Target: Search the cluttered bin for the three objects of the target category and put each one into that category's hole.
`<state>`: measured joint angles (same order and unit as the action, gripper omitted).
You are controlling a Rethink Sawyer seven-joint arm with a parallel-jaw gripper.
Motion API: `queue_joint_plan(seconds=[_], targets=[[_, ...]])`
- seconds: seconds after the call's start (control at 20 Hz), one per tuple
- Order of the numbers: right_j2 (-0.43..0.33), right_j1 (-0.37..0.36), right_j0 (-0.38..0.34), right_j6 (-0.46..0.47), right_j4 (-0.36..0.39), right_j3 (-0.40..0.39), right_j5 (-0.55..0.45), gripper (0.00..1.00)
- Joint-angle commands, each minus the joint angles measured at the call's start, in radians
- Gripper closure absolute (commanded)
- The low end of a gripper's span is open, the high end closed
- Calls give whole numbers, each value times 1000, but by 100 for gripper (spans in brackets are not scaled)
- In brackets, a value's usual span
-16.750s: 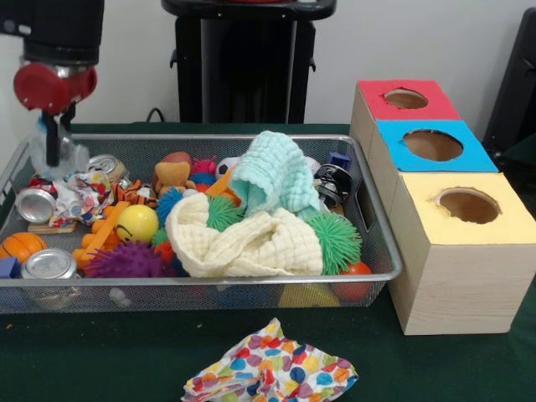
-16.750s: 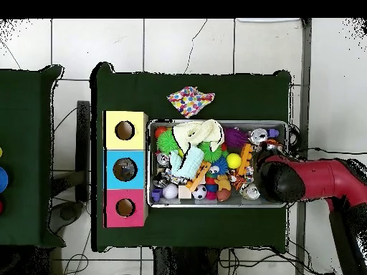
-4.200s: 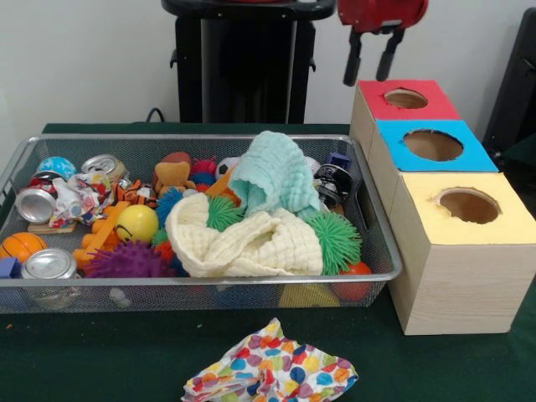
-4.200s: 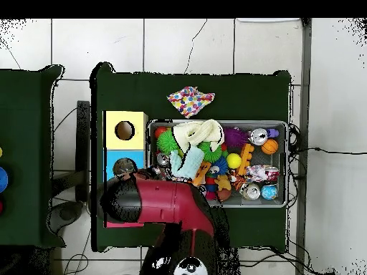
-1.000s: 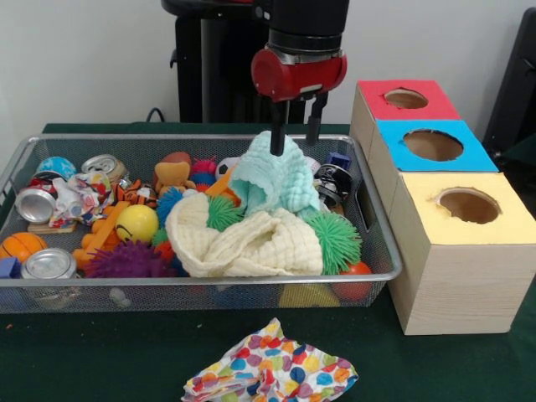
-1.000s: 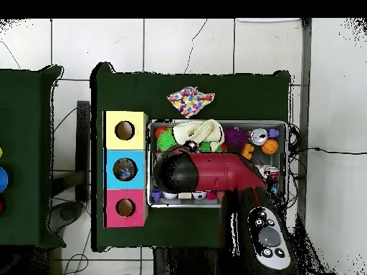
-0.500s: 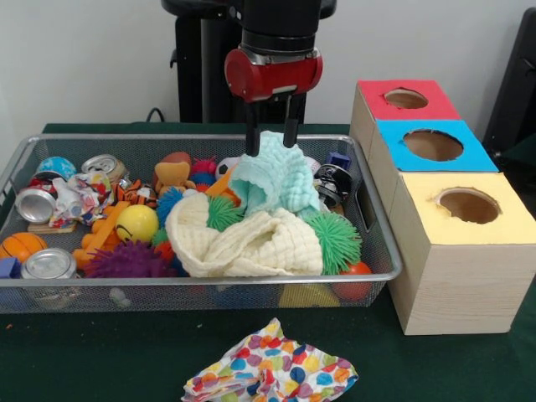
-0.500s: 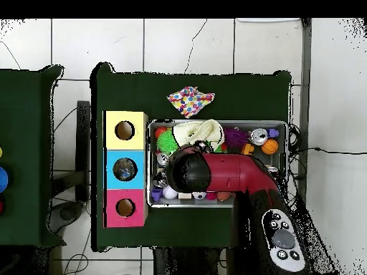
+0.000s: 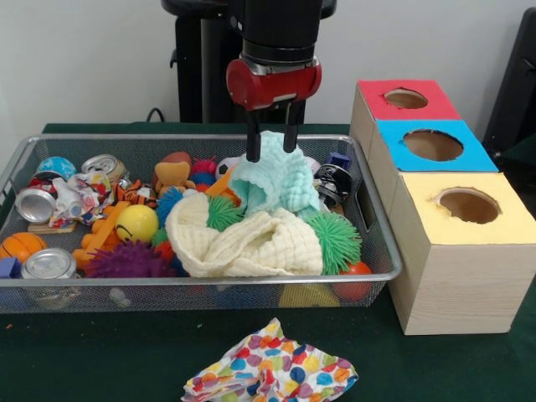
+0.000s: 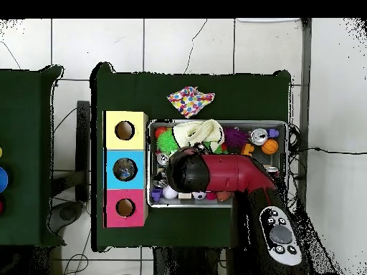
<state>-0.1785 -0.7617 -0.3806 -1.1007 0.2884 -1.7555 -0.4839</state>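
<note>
Pincer (image 9: 270,146) open, fingers astride top of mint cloth (image 9: 272,180) (contact unclear); arm hides bin (image 10: 281,126) centre overhead

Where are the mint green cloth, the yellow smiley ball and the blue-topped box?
mint green cloth (image 9: 272,180): front view, its draped middle fold.
yellow smiley ball (image 9: 136,224): front view, centre of the ball.
blue-topped box (image 9: 394,134): front view, blue top beside the hole.

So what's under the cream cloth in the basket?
Green spiky balls poke out beside the cream cloth, and an orange ball at its corner. Anything directly beneath is covered.
</note>
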Motion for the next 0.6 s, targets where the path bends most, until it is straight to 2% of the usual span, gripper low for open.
queue_joint_plan(seconds=[0.05, 0.6], targets=[[-59, 54, -8, -51, 71, -27, 41, 0], [-54, 65, -13, -62, 72, -41, 75, 0]])
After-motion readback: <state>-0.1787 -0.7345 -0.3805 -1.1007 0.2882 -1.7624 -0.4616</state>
